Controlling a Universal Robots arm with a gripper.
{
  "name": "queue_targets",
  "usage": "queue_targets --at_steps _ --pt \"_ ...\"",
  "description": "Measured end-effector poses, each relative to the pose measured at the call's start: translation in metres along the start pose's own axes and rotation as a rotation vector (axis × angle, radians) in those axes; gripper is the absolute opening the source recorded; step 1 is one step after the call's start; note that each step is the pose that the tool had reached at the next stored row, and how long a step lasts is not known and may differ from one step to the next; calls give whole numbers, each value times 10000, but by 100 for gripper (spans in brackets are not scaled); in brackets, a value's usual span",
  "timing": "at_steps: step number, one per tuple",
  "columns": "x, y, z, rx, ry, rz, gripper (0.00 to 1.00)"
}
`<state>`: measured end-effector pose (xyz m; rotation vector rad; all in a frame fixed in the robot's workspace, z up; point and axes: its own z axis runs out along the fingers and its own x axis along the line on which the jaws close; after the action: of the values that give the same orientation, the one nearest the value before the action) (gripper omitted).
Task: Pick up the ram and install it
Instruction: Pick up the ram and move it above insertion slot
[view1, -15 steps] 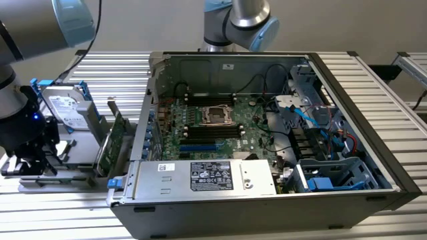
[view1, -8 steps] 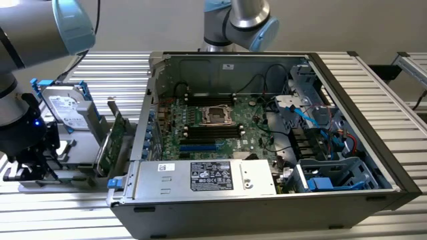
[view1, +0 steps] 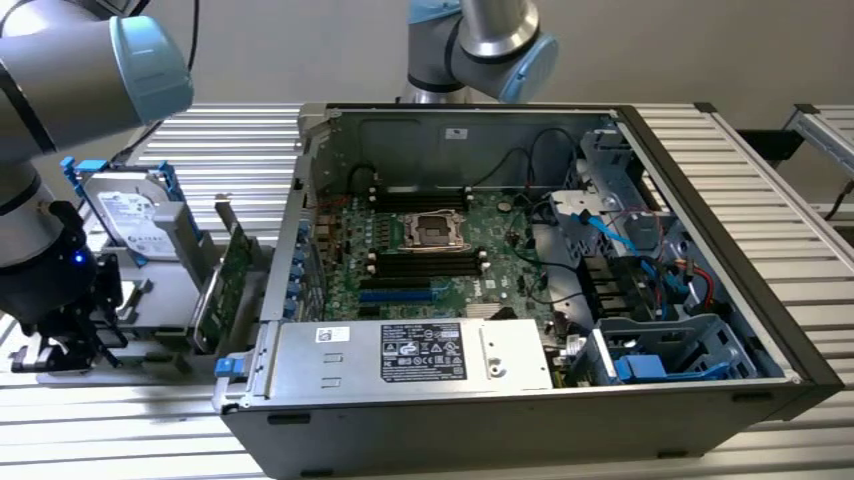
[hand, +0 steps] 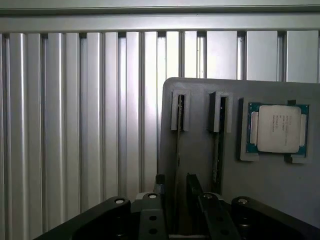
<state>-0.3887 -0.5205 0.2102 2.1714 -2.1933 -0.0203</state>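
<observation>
Pick-up step in hand, by my judgement. Gripper (hand: 176, 189) sat low over the grey holder tray (hand: 270, 195), jaws part open, nothing held, one finger on either side of the ram (hand: 178, 145). Ram stood on edge in a slotted bracket, seen as a thin dark line. Processor (hand: 277, 129) lay nearby. A grasp would call for jaws square to the thin board.
</observation>
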Motion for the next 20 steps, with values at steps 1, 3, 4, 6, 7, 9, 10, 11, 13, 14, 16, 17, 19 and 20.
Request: queue_targets --at_steps 1,3,4,6,7,9,10,11,13,14,16,17,19,20 --pt "0 -1 18 1 10 0 31" --pt "-2 -1 53 1 39 3 31" --pt "-2 -2 68 1 53 3 31" --pt "-3 -3 96 2 91 7 31" --pt "-4 -4 108 2 108 13 31" --pt "-10 -4 118 1 139 30 31" --pt "-15 -4 119 0 143 36 31" --pt "-22 -5 121 2 146 40 31" --pt "-40 -5 125 1 158 51 31" --pt "-41 -6 128 1 168 50 31" --pt "-41 -6 129 -1 178 49 31" --pt "-43 -6 130 0 181 51 31" --pt "-43 -5 131 0 188 51 31" --pt "-43 -6 133 1 191 51 31"
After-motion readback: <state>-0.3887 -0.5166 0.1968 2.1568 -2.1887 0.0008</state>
